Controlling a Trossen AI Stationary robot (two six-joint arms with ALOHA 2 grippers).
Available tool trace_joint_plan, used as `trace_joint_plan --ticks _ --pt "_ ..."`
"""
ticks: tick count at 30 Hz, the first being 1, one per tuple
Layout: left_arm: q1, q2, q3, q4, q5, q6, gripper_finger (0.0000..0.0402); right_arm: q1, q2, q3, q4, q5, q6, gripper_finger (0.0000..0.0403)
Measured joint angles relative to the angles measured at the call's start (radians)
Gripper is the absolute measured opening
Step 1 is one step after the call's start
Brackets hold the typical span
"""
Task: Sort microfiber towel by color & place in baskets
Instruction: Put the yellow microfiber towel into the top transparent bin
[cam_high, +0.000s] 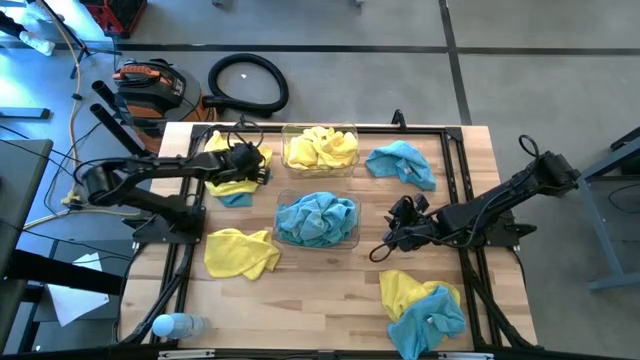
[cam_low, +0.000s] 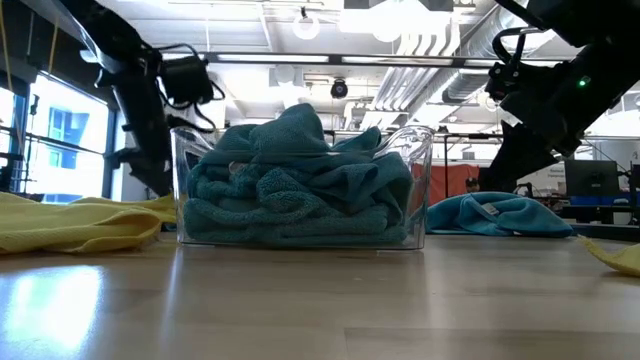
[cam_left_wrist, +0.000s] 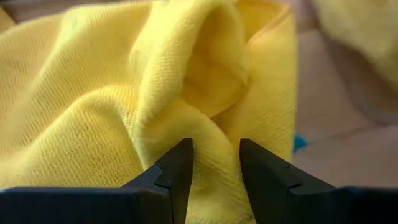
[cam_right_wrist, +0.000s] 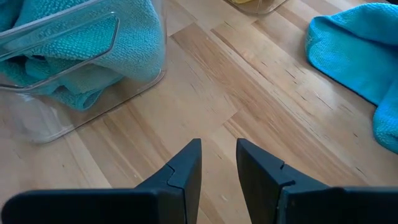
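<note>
Two clear baskets stand mid-table. The far basket (cam_high: 320, 148) holds yellow towels and the near basket (cam_high: 317, 220) (cam_low: 300, 190) holds blue ones. At the far left a yellow towel (cam_high: 232, 180) (cam_left_wrist: 93, 93) lies bunched over a blue one. My left gripper (cam_high: 258, 170) (cam_left_wrist: 215, 163) is open right over it, pointing steeply down, a fingertip on either side of a raised yellow fold (cam_left_wrist: 214, 134). My right gripper (cam_high: 385, 245) (cam_right_wrist: 219, 152) hangs open over bare wood, to the right of the near basket, with nothing between its fingers. My left gripper comes at the yellow towel's raised fold (cam_left_wrist: 214, 180) slanting down from above, with the fold showing in the gap between the two fingers. Whether the fingertips touch the cloth I cannot tell. The towel lies bunched on the table.
Loose towels lie on the table: a yellow one (cam_high: 240, 252) (cam_low: 70, 222) at near left, a blue one (cam_high: 402, 163) (cam_low: 495, 215) at far right, and a yellow and blue pile (cam_high: 425, 305) at near right. A water bottle (cam_high: 178, 325) lies at the near left corner.
</note>
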Motion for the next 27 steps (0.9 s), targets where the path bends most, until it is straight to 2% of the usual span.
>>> trace_joint_plan --ticks 5,11,15,20,27 --pt "0.0 0.067 0.0 0.001 0.014 0.009 0.0105 0.0 0.0 0.0 0.0 0.0 0.0 0.0094" --pt "-0.001 0.08 0.0 0.005 0.021 0.011 0.0011 0.0 0.0 0.0 0.0 0.0 0.0 0.0094" --pt "-0.004 0.034 0.0 0.008 0.023 0.022 0.0007 0.0 0.0 0.0 0.0 0.0 0.001 0.0094" --pt "-0.017 -0.086 0.022 -0.019 0.035 0.05 0.0001 0.0 0.0 0.0 0.0 0.0 0.003 0.0094" --pt "-0.075 -0.226 0.213 -0.103 -0.007 0.171 0.0001 0.0 0.0 0.0 0.0 0.0 0.016 0.0094"
